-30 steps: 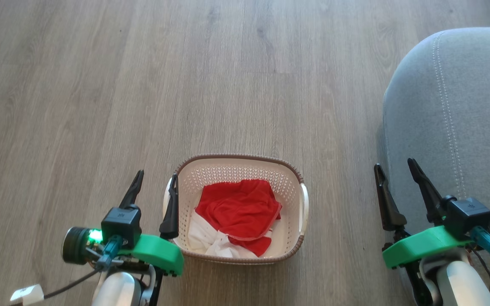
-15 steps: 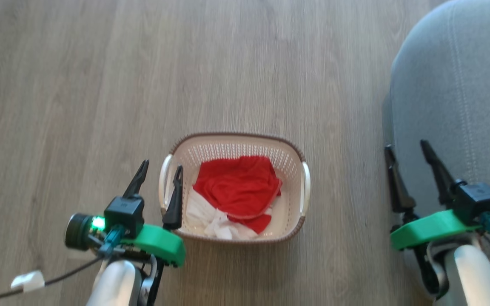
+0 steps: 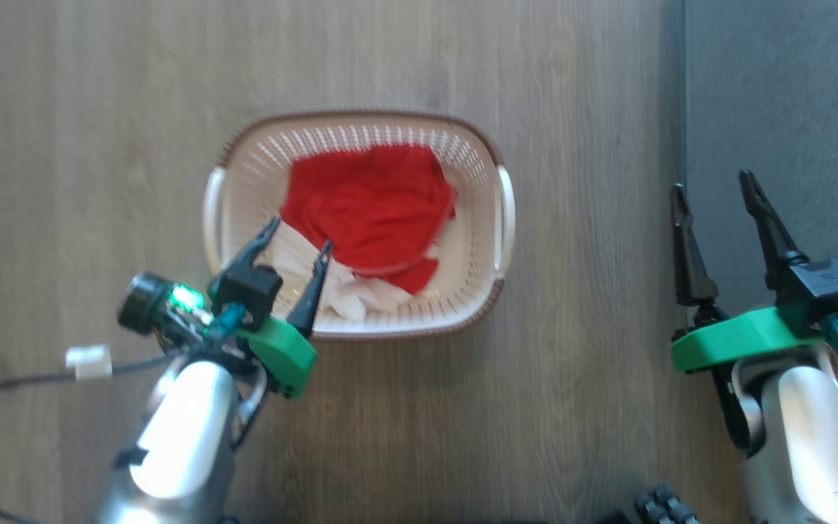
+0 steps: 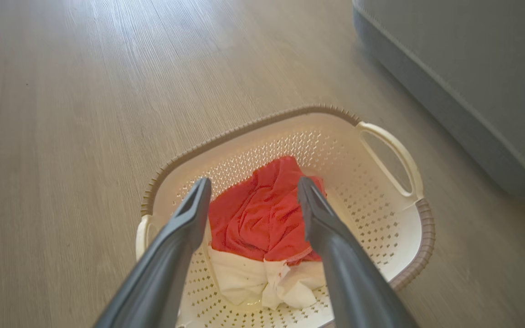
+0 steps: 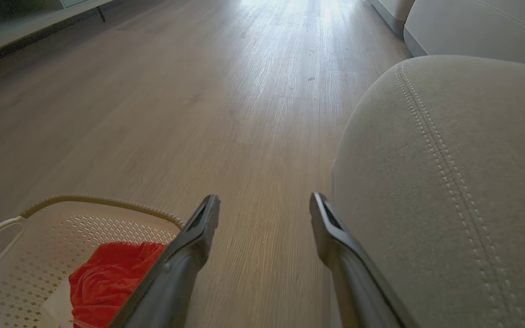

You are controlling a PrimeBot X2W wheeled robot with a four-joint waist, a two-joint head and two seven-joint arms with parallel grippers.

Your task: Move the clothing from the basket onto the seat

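The left gripper [image 3: 301, 234], two long dark fingers on a green mount, hangs over the near left corner of the small rounded-rectangular cream plastic basket [image 3: 361, 115] with perforated sides and a brown woven-look rim. Its fingers are spread wide and hold nothing. In the left wrist view the tips frame the cloth from above; whether they touch it cannot be told.

The basket stands on the grey-brown wood-grain floor [image 3: 99, 109]. The crumpled red fabric clothing [image 3: 368, 207] lies inside it, toward the far side, with white fabric bunched at the near edge of the pile. All of it sits within the walls.

A strip of floor separates the basket from the large grey upholstered seat cushion [image 3: 790, 87].

The right gripper [image 3: 711, 182], also on a green mount, hovers at the seat's edge with its fingers wide apart and empty. One finger is over the floor, the other over the grey fabric. The right wrist view shows the cushion's rounded corner and a line of light double stitching.
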